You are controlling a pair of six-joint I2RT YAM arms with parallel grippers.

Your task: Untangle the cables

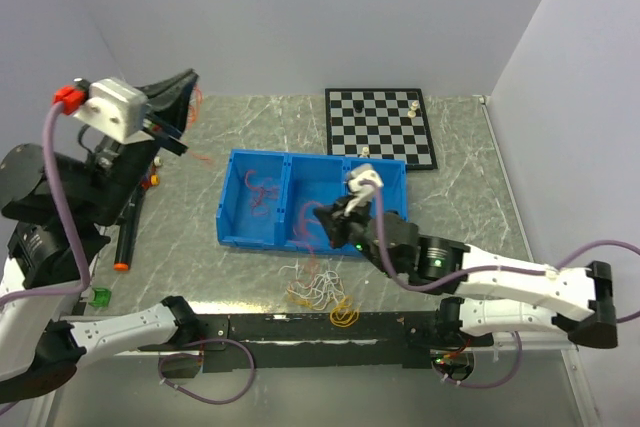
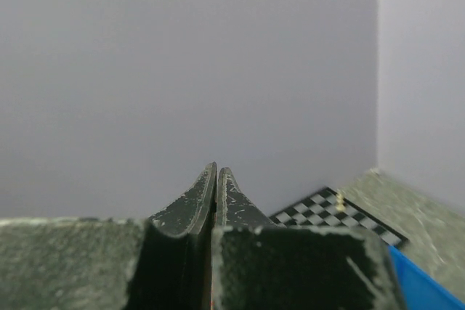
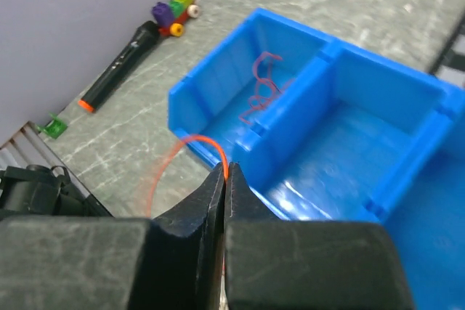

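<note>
The cables [image 1: 322, 289] are a small clump of white, yellow and orange looped wires on the table, just in front of the blue bin [image 1: 232, 209]. My right gripper [image 1: 320, 217] hovers over the bin's front wall. It is shut on a thin orange wire [image 3: 190, 143] that loops out to the left of its tips [image 3: 225, 172]. Loose red wires [image 3: 261, 88] lie in the bin's left compartment [image 1: 258, 189]. My left gripper [image 2: 216, 170] is raised high at the far left [image 1: 185, 87], shut and facing the back wall. A thin red strand [image 1: 198, 97] shows beside its tip; I cannot tell whether it is held.
A chessboard [image 1: 380, 127] with a few pieces lies behind the bin. A black microphone with an orange tip [image 1: 128, 237], a small coloured toy [image 3: 174, 16] and a green piece [image 1: 98, 297] lie on the table to the left. A dark strip [image 1: 300, 327] runs along the near edge.
</note>
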